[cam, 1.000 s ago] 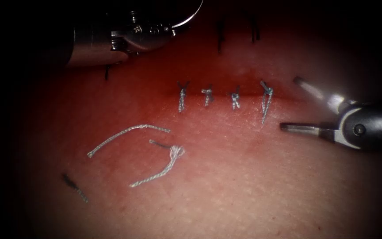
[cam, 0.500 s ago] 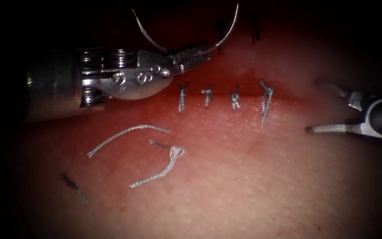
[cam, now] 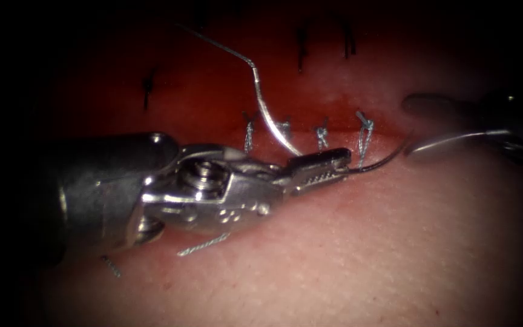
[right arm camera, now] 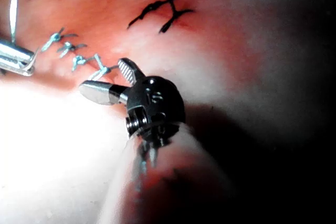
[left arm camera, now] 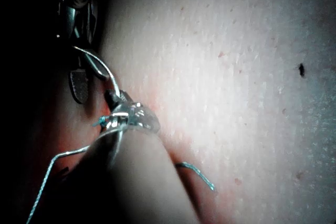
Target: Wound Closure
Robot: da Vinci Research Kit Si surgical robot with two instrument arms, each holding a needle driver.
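Needle (cam: 273, 124) clamped mid-curve in left tool (cam: 325, 168); right tool (cam: 419, 124) holds nothing.

Red-tinged tissue (cam: 346, 254), pale grey-blue stitches (cam: 322, 136), silvery needle (cam: 267, 118).

A central pool of light falls on the tissue (cam: 346, 242), fading to black at the endoscope's edges. The left wrist view blurs; glare whitens the right one.
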